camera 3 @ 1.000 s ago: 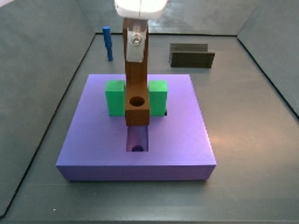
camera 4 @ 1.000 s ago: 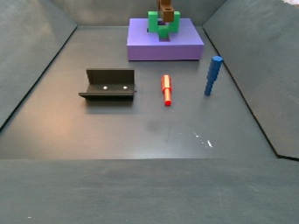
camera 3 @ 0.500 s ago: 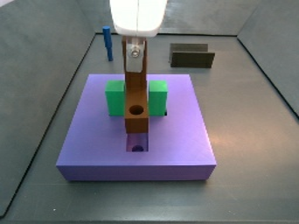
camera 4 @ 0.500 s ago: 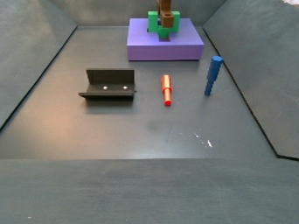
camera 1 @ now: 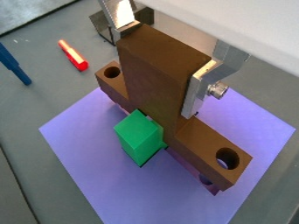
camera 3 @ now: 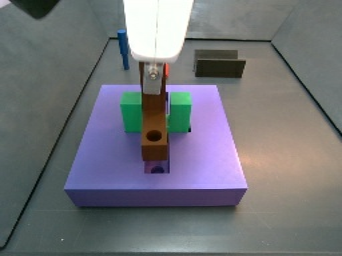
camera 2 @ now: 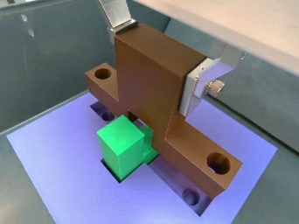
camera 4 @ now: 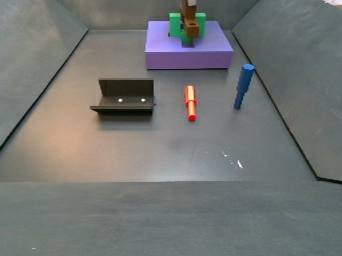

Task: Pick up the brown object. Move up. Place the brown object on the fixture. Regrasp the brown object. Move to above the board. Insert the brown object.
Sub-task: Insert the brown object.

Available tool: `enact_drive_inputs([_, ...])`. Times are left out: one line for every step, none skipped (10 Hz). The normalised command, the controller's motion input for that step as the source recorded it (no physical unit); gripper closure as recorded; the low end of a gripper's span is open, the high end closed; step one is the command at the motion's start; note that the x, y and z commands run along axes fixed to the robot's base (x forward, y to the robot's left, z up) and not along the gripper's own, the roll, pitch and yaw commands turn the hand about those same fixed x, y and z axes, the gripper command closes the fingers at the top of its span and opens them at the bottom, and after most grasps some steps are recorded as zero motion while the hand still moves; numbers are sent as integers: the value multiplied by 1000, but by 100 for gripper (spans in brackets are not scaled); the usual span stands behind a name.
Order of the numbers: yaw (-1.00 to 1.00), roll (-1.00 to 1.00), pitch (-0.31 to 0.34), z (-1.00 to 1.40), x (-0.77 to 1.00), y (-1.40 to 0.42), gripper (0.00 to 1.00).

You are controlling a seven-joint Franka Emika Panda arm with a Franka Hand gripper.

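Observation:
My gripper (camera 3: 156, 76) is shut on the brown object (camera 3: 155, 125) and holds it upright over the board (camera 3: 201, 165). In both wrist views the silver fingers (camera 1: 198, 90) (camera 2: 198, 84) clamp the object's upright stem (camera 1: 155, 83) (camera 2: 149, 83). Its lower part, with round holes, is still above the board's central slot, beside the green block (camera 3: 132, 112). In a side view the brown object (camera 4: 191, 22) is held above the far board (camera 4: 187, 55). The fixture (camera 4: 124, 97) (camera 3: 219, 64) stands apart on the floor.
A small red bar (camera 4: 191, 102) and an upright blue bar (camera 4: 245, 86) lie on the floor to one side of the fixture. Both also show in a wrist view, red (camera 1: 73, 55) and blue (camera 1: 14, 63). Grey walls enclose the floor.
My gripper has moved down with the brown object. The object's lower end has dropped closer to the slot but is still above it.

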Motion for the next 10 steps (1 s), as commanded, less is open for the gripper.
enact_drive_inputs([-14, 0, -21, -214, 0, 0, 100])
enact_drive_inputs([-3, 0, -19, -203, 0, 0, 100])
enact_drive_inputs([-14, 0, 0, -131, 26, 0, 100])
enact_drive_inputs([0, 4, 0, -111, 63, 0, 100])
enact_drive_inputs([0, 6, 0, -129, 46, 0, 100])
enact_drive_inputs([0, 7, -1, -169, 26, 0, 100])
enact_drive_inputs([0, 10, -1, -186, 29, 0, 100])
enact_drive_inputs([-14, 11, -9, -174, 71, 0, 100])
enact_drive_inputs([-114, 34, -16, -163, 171, -17, 100])
enact_drive_inputs([-126, 43, -24, -140, 163, -23, 100])
